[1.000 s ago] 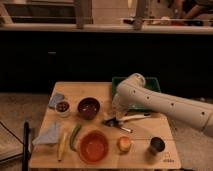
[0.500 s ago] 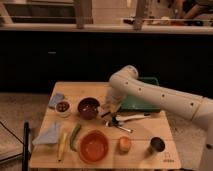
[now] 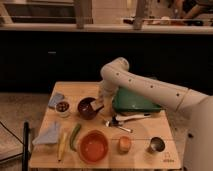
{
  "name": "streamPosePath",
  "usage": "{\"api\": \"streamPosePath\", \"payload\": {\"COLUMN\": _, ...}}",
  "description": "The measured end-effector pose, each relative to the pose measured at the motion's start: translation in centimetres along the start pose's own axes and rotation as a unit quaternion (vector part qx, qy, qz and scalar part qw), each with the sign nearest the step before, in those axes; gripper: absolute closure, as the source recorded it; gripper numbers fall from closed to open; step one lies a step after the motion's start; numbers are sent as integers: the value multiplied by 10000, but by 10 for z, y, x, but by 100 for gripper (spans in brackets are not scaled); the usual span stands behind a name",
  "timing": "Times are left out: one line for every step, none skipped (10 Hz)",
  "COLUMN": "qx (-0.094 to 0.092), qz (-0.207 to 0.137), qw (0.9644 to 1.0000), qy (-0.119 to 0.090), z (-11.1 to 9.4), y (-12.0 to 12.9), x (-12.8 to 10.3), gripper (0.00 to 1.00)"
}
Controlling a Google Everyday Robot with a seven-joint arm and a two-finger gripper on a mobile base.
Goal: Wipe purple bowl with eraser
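Note:
The dark purple bowl stands on the wooden table, left of centre. My white arm reaches in from the right and bends down over it. My gripper is at the bowl's right rim, with a small light block, the eraser, at its tip, touching or just over the rim. The arm does not hide the gripper.
A small white bowl with dark contents, a blue cloth, a banana, a green vegetable, an orange bowl, an apple, a steel cup, utensils and a green tray lie around it.
My arm has swung left across the table, from over the green tray to the purple bowl's right rim. The tray now shows more fully.

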Motion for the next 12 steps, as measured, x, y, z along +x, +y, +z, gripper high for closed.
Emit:
{"api": "streamPosePath", "payload": {"qx": 45, "qz": 40, "qw": 10000, "qy": 14, "z": 2, "y": -1, "x": 0, "gripper": 100}}
{"api": "streamPosePath", "payload": {"qx": 106, "qz": 100, "qw": 9999, "qy": 31, "z": 4, "y": 0, "x": 0, "gripper": 100}}
{"api": "streamPosePath", "payload": {"qx": 183, "qz": 161, "qw": 9997, "qy": 45, "z": 7, "y": -1, "x": -2, "gripper": 100}}
{"api": "streamPosePath", "payload": {"qx": 263, "qz": 244, "qw": 9993, "qy": 50, "z": 10, "y": 0, "x": -4, "gripper": 100}}
{"api": "streamPosePath", "payload": {"qx": 326, "qz": 310, "qw": 9990, "qy": 84, "z": 12, "y": 2, "x": -2, "gripper": 100}}
{"api": "streamPosePath", "payload": {"qx": 366, "qz": 378, "qw": 9986, "qy": 94, "z": 15, "y": 3, "x": -1, "gripper": 100}}
{"api": "streamPosePath", "payload": {"qx": 372, "qz": 391, "qw": 9985, "qy": 92, "z": 16, "y": 2, "x": -2, "gripper": 100}}
{"api": "streamPosePath", "payload": {"qx": 379, "qz": 403, "qw": 9984, "qy": 90, "z": 19, "y": 1, "x": -4, "gripper": 100}}
{"api": "streamPosePath", "payload": {"qx": 382, "qz": 413, "qw": 9984, "qy": 93, "z": 20, "y": -1, "x": -4, "gripper": 100}}
{"api": "streamPosePath", "payload": {"qx": 397, "qz": 435, "qw": 9982, "qy": 124, "z": 20, "y": -5, "x": 0, "gripper": 100}}
{"api": "streamPosePath", "payload": {"qx": 396, "qz": 454, "qw": 9981, "qy": 150, "z": 20, "y": -9, "x": 3, "gripper": 100}}
{"api": "streamPosePath", "payload": {"qx": 394, "qz": 455, "qw": 9980, "qy": 169, "z": 20, "y": -13, "x": 4, "gripper": 100}}
